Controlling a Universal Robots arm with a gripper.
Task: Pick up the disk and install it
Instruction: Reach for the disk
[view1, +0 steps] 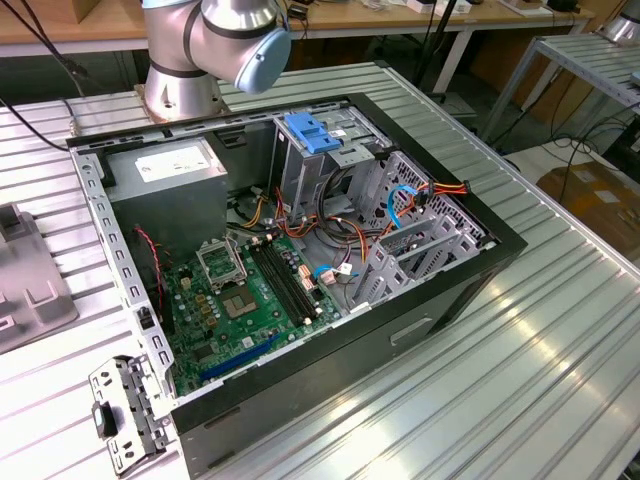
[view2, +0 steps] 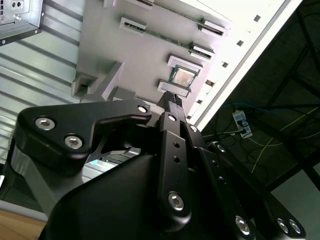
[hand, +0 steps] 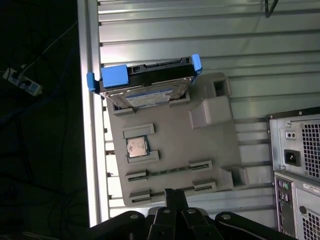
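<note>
The disk (hand: 145, 92) is a silver drive with a white-and-blue label and blue side rails. In the first wrist view it rests tilted in a slot at one end of a grey holder plate (hand: 175, 135). My gripper (hand: 175, 192) hangs well above the opposite end of that plate, apart from the disk. Its black fingers are pressed together with nothing between them, and its tip (view2: 171, 97) looks the same in the second wrist view. The open computer case (view1: 300, 250) in the exterior view holds a metal drive cage (view1: 330, 170) with a blue latch (view1: 313, 132) on top.
A small square chip (hand: 136, 146) sits in a pocket of the holder plate. The table edge (hand: 92, 125) runs right beside the plate, with dark floor and cables beyond. The case's rear panel (hand: 300, 165) stands close by. A grey power-supply box (view1: 170, 170) and green motherboard (view1: 250, 300) lie inside the case.
</note>
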